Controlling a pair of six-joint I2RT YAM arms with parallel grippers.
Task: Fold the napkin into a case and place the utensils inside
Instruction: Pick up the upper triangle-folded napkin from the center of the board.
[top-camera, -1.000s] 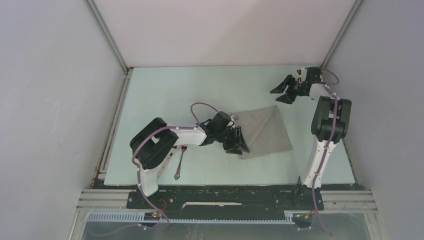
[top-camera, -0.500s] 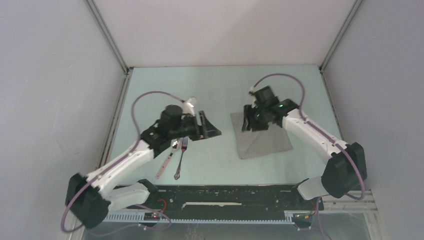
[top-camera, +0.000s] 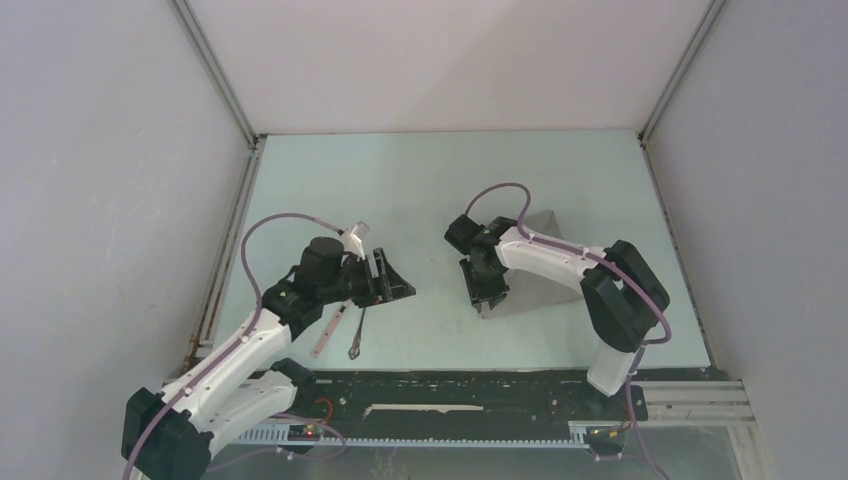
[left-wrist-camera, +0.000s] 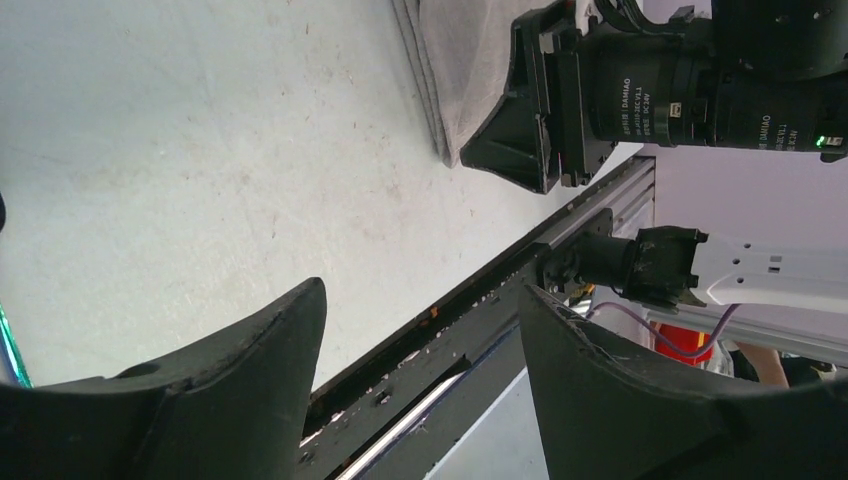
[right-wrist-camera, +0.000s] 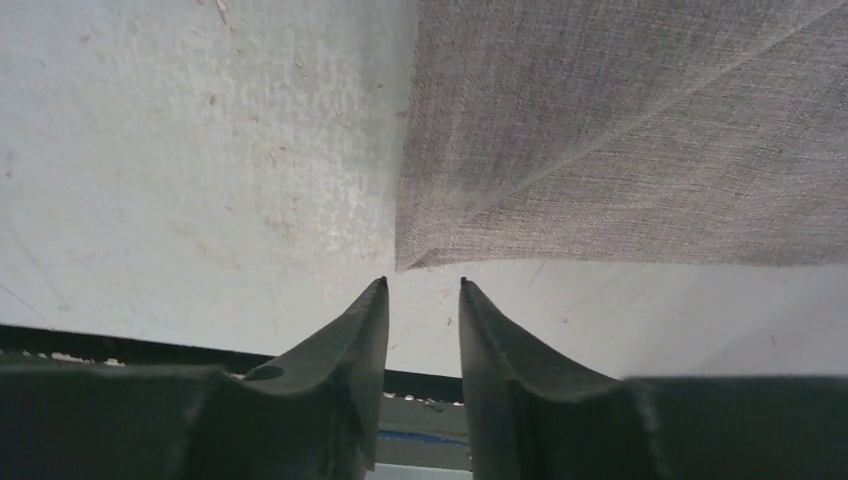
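Observation:
The grey napkin (top-camera: 535, 292) lies folded right of the table's centre, partly under my right arm. My right gripper (top-camera: 488, 290) sits low at its near left corner. In the right wrist view the napkin's corner (right-wrist-camera: 600, 130) lies just beyond the gripper (right-wrist-camera: 424, 285), whose jaws are open by a narrow gap with nothing between them. The utensils lie side by side at the near left: a spoon (top-camera: 322, 343) with a pinkish handle and a metal fork (top-camera: 358, 330). My left gripper (top-camera: 390, 280) hovers just beyond them. It is wide open and empty (left-wrist-camera: 420, 290).
The pale green table (top-camera: 420, 180) is walled at the back and both sides. A black rail (top-camera: 450, 385) runs along the near edge. The left wrist view shows the napkin's edge (left-wrist-camera: 450, 60) and the right gripper (left-wrist-camera: 540, 110) beside it.
My left gripper has left the napkin's left edge, moved back over the utensils and opened wider. My right gripper swung in from the back right to the napkin's near left corner, its jaws narrowing.

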